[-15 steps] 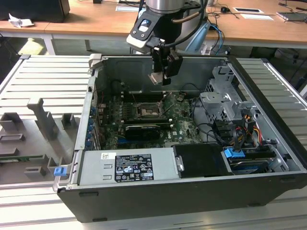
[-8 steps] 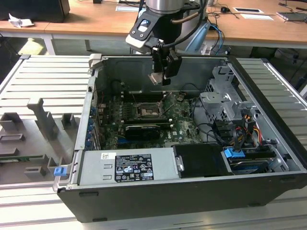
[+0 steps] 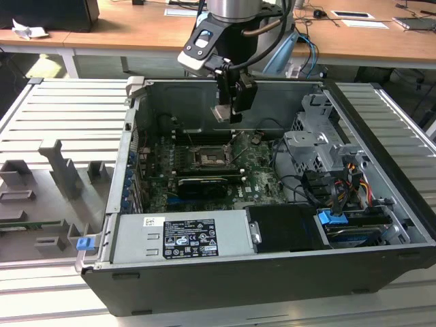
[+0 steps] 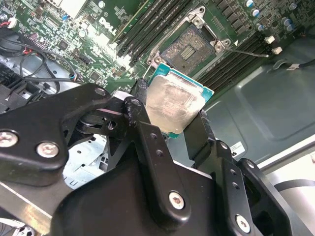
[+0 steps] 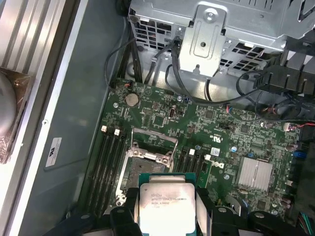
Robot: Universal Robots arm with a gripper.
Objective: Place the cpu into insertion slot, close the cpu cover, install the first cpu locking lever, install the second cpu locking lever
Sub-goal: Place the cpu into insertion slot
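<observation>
The gripper [image 4: 170, 114] of a robot arm hangs inside an open computer case [image 3: 381, 225], its black fingers [image 4: 198, 132] spread just to the chip's width and pinching the cpu [image 4: 177, 98] by two opposite edges; the silver-grey metal top faces both wrist views, and the chip's green rim shows past the finger pads; in the first wrist view the cpu [image 5: 166, 204] sits square between the fingers [image 5: 204, 209], held in the air and apart from the board; just beyond it lies the insertion slot [image 5: 147, 169], uncovered, its dark contact field bare inside a thin metal rim, with black memory slots running along both flanks; the green circuit board [image 5: 206, 123] spreads out around the socket, cables trailing over it toward a grey metal drive cage [image 5: 206, 29]; in the exterior view the gripper [image 3: 230, 112] hovers above the insertion slot [image 3: 210, 158]; the case rests on a grey slatted bench [image 3: 61, 109].
</observation>
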